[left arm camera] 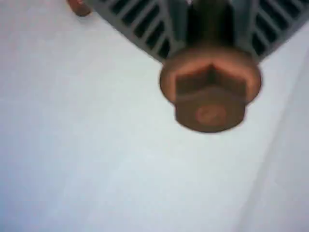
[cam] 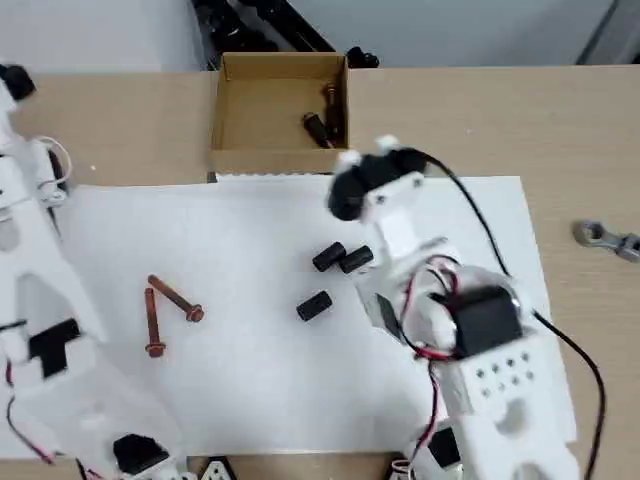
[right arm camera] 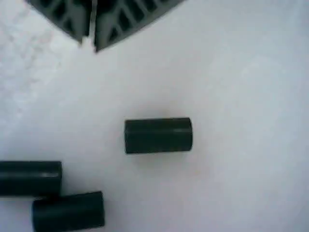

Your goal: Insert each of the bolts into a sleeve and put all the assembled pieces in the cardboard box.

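- Left pincer: clamped on a copper bolt, with the shank up between the ribbed grey fingers and the six-sided head toward the wrist camera.
- Under that held bolt: the white sheet of paper that covers the middle of the table.
- Right pincer: jaws pressed together with a thin slit between the tips, nothing in them, low over the paper.
- Near the right pincer: a lone sleeve, black, on its side, apart from the others.
- A little beyond the lone sleeve: a pair of sleeves, first sleeve and second sleeve, side by side and touching, near the middle of the sheet.
- On the left half of the paper: two loose bolts in a narrow V, with the threaded ends close together and the heads apart: a slanted bolt and a straight bolt.
- At the far edge of the sheet: the cardboard box, open at the top.
- Inside the box, along its right wall: two joined pieces, each a bolt in a dark sleeve, a near piece and a far piece.
- On the bare table to the right of the paper: a small metal tool, well apart from the rest.
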Controlling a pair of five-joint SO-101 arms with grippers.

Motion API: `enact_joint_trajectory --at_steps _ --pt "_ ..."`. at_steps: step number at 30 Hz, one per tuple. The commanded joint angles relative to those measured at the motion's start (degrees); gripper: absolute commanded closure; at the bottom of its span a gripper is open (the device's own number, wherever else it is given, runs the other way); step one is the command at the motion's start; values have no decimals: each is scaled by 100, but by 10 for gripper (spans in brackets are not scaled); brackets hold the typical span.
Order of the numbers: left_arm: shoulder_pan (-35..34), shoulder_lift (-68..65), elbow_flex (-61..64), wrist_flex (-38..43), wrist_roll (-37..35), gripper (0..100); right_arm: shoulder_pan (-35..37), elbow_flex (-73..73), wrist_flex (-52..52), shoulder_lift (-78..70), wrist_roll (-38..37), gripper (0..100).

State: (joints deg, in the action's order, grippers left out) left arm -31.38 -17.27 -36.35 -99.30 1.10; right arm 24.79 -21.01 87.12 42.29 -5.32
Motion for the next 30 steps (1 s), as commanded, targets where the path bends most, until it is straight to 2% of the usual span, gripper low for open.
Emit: enact_joint_trajectory --at_steps 1,7,15,19,25,30 --pt "-53 1459 418 -97 -70 995 295 571 -48 -593 -308 995" --pt "-62 3385 1938 -70 -62 995 637 1108 -40 -1587 -923 995" --pt "-35 5890 3635 79 -35 995 901 1240 -40 -2334 -2119 996" --pt "-26 6910 4391 97 308 995 1112 1240 180 -2545 -2831 996" --pt "-35 8158 4910 97 396 995 1490 1240 338 -2712 -3305 995" --pt "-44 8536 5130 53 396 995 1534 1222 338 -2958 -3692 994"
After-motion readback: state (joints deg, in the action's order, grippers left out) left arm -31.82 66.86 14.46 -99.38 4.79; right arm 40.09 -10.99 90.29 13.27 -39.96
